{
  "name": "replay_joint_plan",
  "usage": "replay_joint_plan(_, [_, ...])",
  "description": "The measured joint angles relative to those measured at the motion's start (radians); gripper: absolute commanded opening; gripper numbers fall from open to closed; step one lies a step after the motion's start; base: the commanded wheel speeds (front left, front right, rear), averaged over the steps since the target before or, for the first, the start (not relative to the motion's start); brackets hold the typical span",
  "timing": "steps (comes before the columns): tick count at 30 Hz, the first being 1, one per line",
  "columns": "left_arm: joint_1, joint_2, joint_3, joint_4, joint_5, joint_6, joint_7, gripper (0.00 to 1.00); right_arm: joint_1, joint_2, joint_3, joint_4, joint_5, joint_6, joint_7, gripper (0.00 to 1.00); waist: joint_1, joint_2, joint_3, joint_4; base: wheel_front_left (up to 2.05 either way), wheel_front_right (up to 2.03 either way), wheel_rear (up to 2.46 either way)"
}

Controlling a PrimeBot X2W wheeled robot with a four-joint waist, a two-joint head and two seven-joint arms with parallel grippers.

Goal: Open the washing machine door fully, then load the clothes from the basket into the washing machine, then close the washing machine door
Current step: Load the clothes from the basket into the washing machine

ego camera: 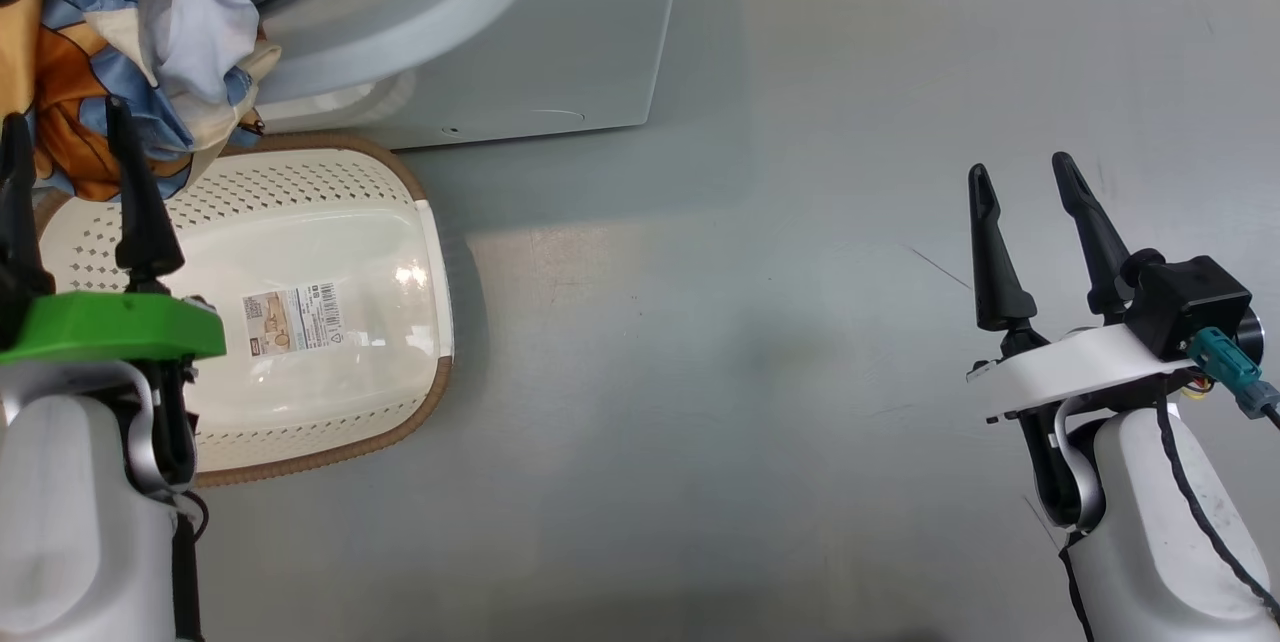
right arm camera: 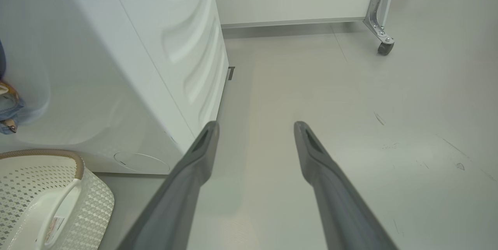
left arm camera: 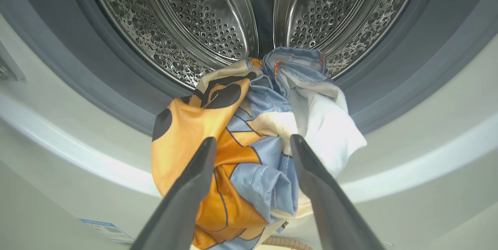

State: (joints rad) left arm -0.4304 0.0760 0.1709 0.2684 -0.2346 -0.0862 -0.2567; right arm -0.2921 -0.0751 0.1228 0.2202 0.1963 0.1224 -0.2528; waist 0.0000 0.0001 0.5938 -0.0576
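Blue-and-orange printed cloth, the clothes, hangs in a bunch out of the mouth of the washing machine. In the left wrist view its upper end lies on the lower edge of the perforated steel drum at 12 o'clock. The rest drapes down across the grey gasket and the white front ring toward 6 o'clock. A cream-white fold sits on the bundle's 3 o'clock side. The left claw is spread wide, one dark finger on each side of the hanging bundle. The cloth sits between them unpinched; whether either finger brushes it I cannot tell. A blue label shows low on the machine's front at 7 o'clock.

In the head view the same bundle fills the 10 o'clock corner, spilling over the machine's opening above the far rim of the basket. The basket stands on the grey floor just in front of the machine, at 9 o'clock, its glossy inside and barcode sticker in plain sight.

The right claw is at 3 o'clock in the head view, well apart from basket and machine, jaws parted wide and empty over the floor. Its wrist view has the machine's ribbed side panel at 10 o'clock, the basket's handle at 8 o'clock and a caster wheel at 2 o'clock.
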Motion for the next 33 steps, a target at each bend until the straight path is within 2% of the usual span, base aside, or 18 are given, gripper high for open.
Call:
replay_joint_plan(15, [0.206,-0.029,0.04,-0.058,0.005,0.012,0.0,1.0,0.001,-0.003,0.007,0.0,0.0,0.0,0.0,1.0,0.0,0.0,0.001,-0.007,0.0,0.0,0.0])
replay_joint_plan(33, [0.267,-0.035,0.021,-0.089,0.001,0.012,0.0,1.0,0.01,-0.006,0.008,-0.002,0.002,0.0,0.0,1.0,0.0,0.0,0.013,-0.006,0.0,0.0,0.0])
